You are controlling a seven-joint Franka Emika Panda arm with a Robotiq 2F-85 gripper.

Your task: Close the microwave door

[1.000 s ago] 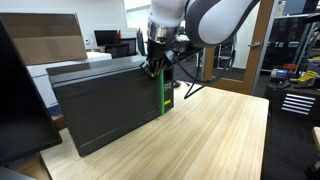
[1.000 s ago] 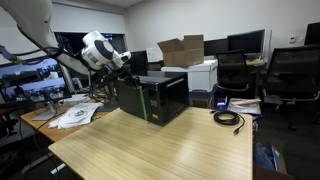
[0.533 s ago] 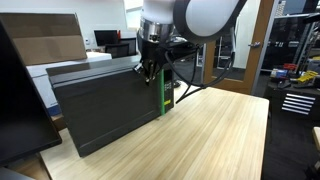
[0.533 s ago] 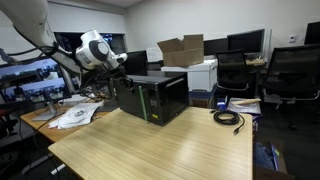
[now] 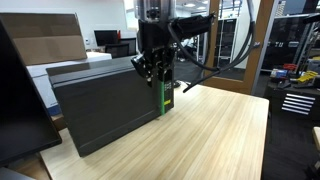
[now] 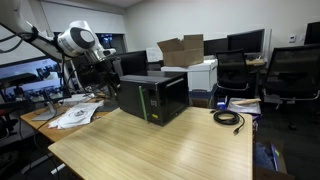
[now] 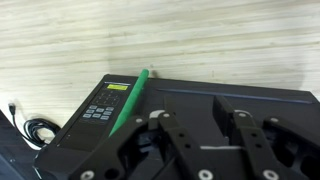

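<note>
The microwave (image 6: pixel 155 97) is a dark grey box on the wooden table. Its door (image 5: pixel 105 105) is a wide dark panel with a green strip (image 5: pixel 163 97) on one edge, and it lies flush against the body in both exterior views. In the wrist view the door (image 7: pixel 230 98) lies beside the green strip (image 7: pixel 130 100) and the control panel (image 7: pixel 100 108). My gripper (image 5: pixel 153 68) is open and empty, in front of the door's upper part near the green strip. It also shows in an exterior view (image 6: pixel 108 62) and in the wrist view (image 7: pixel 205 128).
A black monitor (image 5: pixel 15 100) stands close at one side. Cardboard boxes (image 6: pixel 182 48) and a white storage unit (image 6: pixel 205 72) sit behind the microwave. Papers (image 6: pixel 70 115) and a black cable (image 6: pixel 228 118) lie on the table (image 6: pixel 150 145). Office chairs (image 6: pixel 290 70) stand beyond.
The arm has swung back and away from the microwave, with the wrist turning. The gripper stays by the door's top edge. The door looks unchanged.
</note>
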